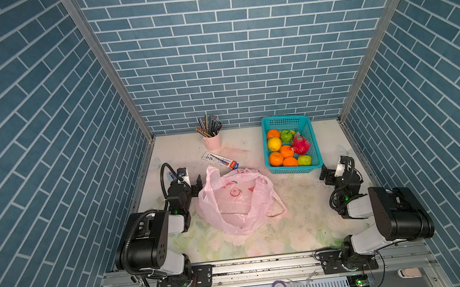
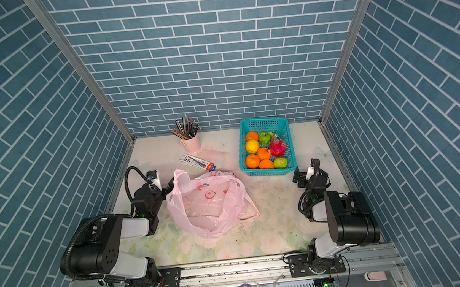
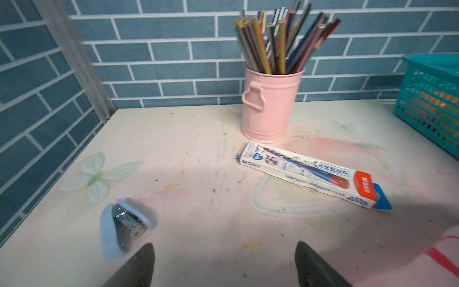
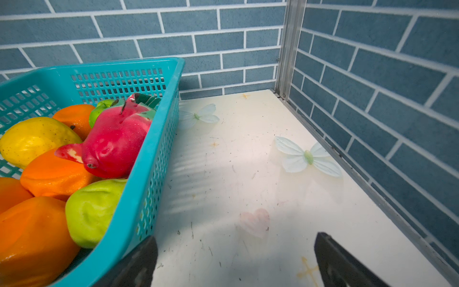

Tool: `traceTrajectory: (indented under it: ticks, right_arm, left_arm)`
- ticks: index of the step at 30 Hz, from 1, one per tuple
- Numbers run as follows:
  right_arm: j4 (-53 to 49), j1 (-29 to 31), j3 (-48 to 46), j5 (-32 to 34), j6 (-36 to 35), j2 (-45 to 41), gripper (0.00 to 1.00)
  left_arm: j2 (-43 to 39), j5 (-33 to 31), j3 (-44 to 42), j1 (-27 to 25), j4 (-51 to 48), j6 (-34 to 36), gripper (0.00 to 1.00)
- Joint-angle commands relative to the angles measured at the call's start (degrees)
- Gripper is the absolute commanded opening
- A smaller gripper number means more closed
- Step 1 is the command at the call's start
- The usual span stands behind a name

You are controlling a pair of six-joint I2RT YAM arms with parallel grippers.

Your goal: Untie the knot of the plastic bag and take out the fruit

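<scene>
Standing at the front, I see the left claw (image 3: 223,248) sitting just beside the plastic bag's left edge, jaws spread wide with nothing between them. A small blue staple remover (image 3: 124,223) lies near it on the counter (image 1: 300,200). Further back stands a pink bucket of pencils (image 1: 212,141), with a pencil box (image 1: 220,161) lying slantwise in front of it.

The plastic bag (image 1: 237,203) stands opened out in the middle of the counter. Its long axis runs roughly from left to right. I can find no knot: the two handles lie apart as loose loops, one at the far left, one trailing to the near right. The mouth seems to gape upward, and the film looks empty.

The fruit (image 1: 288,151) is all in the teal basket (image 1: 308,131) at the back right: oranges, a lemon, two green apples and a dragon fruit whose leafy tip points toward the back wall.

The right claw (image 4: 236,238) rests off the basket's near right corner, jaws wide and empty. I'd judge both claws are open simply because nothing is left to hold
</scene>
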Motion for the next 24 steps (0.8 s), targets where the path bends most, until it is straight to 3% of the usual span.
traceTrajectory:
  ticks: [1,3,24]
  right_arm:
    - [1.64,0.49,0.92,-0.50,-2.00,-0.61,0.99]
    - [1.63,0.55,0.92,-0.49,-2.00,-0.57,0.99]
    - [1.68,0.54,0.83,-0.73,-2.22,-0.66,0.99]
  left_arm:
    - [0.47,-2.83,-0.03,-0.07,5.68,2.69,0.89]
    - [0.22,-4.24,1.17,0.78,2.44,1.02,0.89]
    - [0.33,-4.74,0.72,0.63,3.70,0.99,0.89]
